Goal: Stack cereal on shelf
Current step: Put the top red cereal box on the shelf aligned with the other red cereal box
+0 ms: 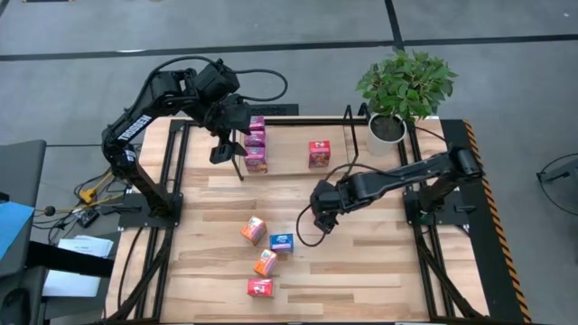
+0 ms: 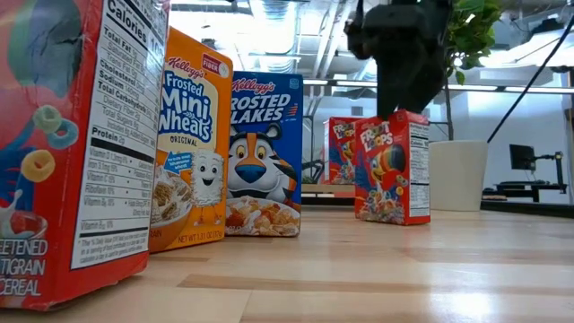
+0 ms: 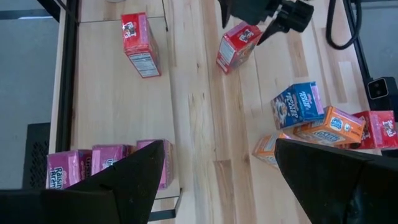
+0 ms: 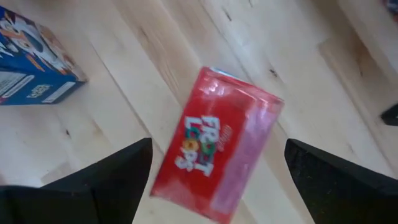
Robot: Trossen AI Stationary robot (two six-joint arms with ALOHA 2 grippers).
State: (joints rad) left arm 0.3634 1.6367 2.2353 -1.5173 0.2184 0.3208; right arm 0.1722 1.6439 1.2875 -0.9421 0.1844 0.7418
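**Fingers wide over a lone red carton: a skewed close could tip it**

Fingers [image 4: 93, 186] of the right gripper [image 1: 321, 215] are spread fully, holding nothing. They straddle the red cereal carton [image 4: 217, 149] from above without touching it. Reading the table from overhead as a clock face with the far edge at 12, this carton stands just off centre toward 3. The shelf [image 1: 349, 135] spans 11 to 1.

The left gripper [image 1: 224, 146] is also released and empty. It hangs at 11 beside the row of pink cartons [image 1: 256, 144] already on the shelf. Another red carton [image 1: 319, 153] sits there at 12.

**Risks.** In the right wrist view the carton lies askew to the line between the fingers. Closing from here could catch it on its corners, so it twists or topples. A light, tall box would probably slide rather than resist. The blue carton [image 1: 281, 242], toward 7 from the gripper, is near enough to be nudged if the approach drifts. On the way to the shelf, the left arm parked at 11 narrows the room.

**Views.** From overhead the gripper hides the target carton, and only the wrist and low cameras reveal it. The low view shows the carton upright with the gripper just above its top, a gap the overhead view cannot show. The overhead view places the loose cartons at 7 to 9, two orange [image 1: 253, 230] and one red [image 1: 260, 287].
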